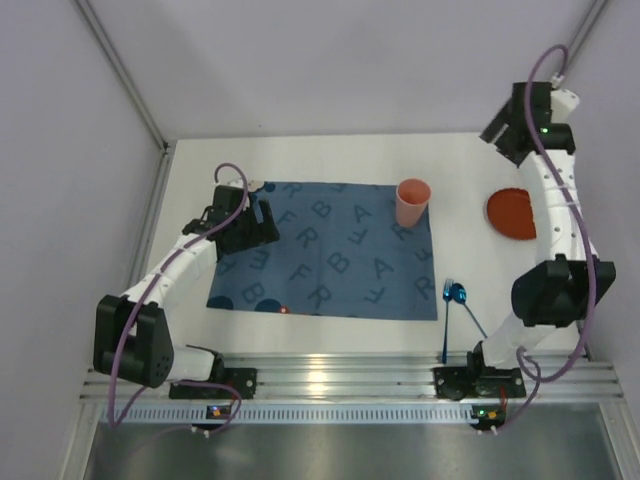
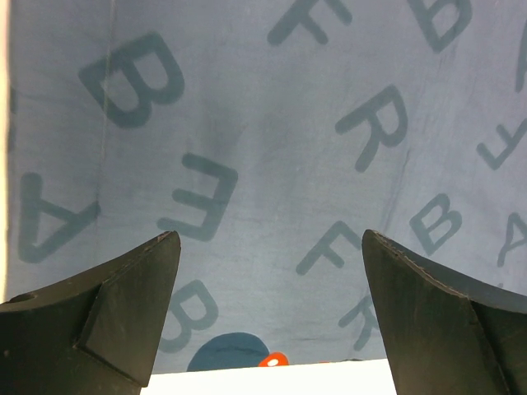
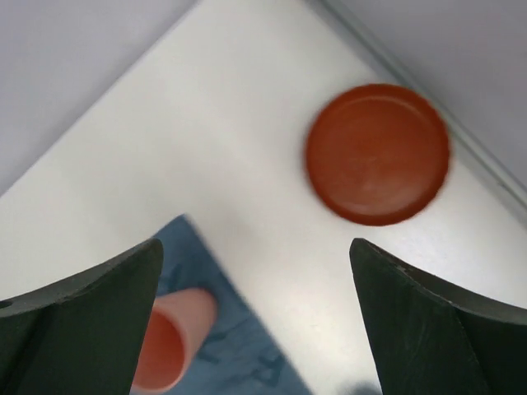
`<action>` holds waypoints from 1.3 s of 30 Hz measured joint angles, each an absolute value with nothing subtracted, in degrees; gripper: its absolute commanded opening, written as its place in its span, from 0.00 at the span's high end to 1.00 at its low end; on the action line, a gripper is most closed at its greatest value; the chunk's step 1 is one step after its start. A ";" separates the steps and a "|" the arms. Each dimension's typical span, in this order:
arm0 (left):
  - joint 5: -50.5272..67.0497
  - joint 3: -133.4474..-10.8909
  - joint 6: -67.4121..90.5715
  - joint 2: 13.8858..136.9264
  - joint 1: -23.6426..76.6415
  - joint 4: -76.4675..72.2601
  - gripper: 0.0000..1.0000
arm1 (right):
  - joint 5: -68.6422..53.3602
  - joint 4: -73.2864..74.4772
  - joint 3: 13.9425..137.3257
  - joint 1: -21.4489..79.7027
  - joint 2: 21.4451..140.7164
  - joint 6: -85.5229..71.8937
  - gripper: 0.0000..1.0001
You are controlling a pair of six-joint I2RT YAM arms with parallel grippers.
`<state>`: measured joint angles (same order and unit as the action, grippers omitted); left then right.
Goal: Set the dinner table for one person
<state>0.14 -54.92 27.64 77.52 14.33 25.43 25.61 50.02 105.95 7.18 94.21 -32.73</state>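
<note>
Top view: the white desk (image 1: 330, 160) is laid with its long axis left to right, its ribbed rail (image 1: 340, 385) along the near edge. A blue mat (image 1: 330, 255), a pink cup (image 1: 412, 203) and a red plate (image 1: 511, 214) are carried on it.

Left wrist: the left fingers (image 2: 123, 313) are spread wide over the mat, empty.

Right wrist: the right fingers (image 3: 90, 313) are spread wide above the plate, empty.

- The left arm (image 1: 175, 265) reaches toward the middle, with the left gripper (image 1: 258, 224) low, jaws wide apart and empty.
- The right arm (image 1: 558, 215) stands high at the far right, with the right gripper (image 1: 503, 137) also wide apart and empty.
</note>
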 measured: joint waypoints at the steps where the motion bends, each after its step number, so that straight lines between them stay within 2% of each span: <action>1: 0.58 -54.39 27.86 77.52 14.33 25.41 0.03 | 25.30 50.24 105.75 1.50 95.11 -32.71 0.05; 3: 1.54 -53.41 28.38 77.52 14.33 25.23 0.03 | 24.91 51.16 106.34 -5.19 99.29 -32.47 0.05; 5: 2.26 -52.73 28.69 77.52 14.33 24.91 0.03 | 23.73 53.25 108.42 -7.46 105.49 -31.90 0.05; 12: 3.42 -52.31 29.56 77.52 14.33 23.18 0.03 | 18.48 57.10 113.69 -7.55 124.27 -29.06 0.07; 16: 3.42 -52.31 29.93 77.54 14.33 22.92 0.03 | 17.65 58.00 116.03 -7.70 128.07 -28.47 0.10; 20: 3.40 -52.27 30.11 77.54 14.33 22.85 0.03 | 17.67 58.13 116.68 -7.81 129.21 -28.40 0.19; 23: 3.38 -52.16 30.11 77.54 14.33 22.85 0.03 | 17.80 57.93 116.62 -7.84 130.98 -28.21 0.27; 26: 3.16 -52.16 30.09 77.89 14.33 22.85 0.03 | 18.06 57.17 114.61 -7.94 132.42 -27.99 0.41; 29: 3.09 -52.16 30.09 78.65 14.33 22.98 0.03 | 18.15 56.73 113.10 -8.05 133.14 -28.01 0.59; 30: 3.01 -52.16 30.09 78.78 14.33 23.09 0.03 | 18.37 56.25 112.99 -8.08 133.14 -27.86 0.70; 32: 2.90 -52.16 30.06 79.13 14.33 23.20 0.03 | 18.52 55.55 112.81 -8.23 133.16 -27.70 0.84; 33: 2.87 -52.16 30.04 79.29 14.33 23.27 0.03 | 18.57 55.24 112.66 -8.34 133.21 -27.46 1.00; 39: 2.55 -52.60 29.82 79.61 14.33 24.27 0.03 | 19.79 55.02 112.66 -9.02 133.14 -26.30 1.00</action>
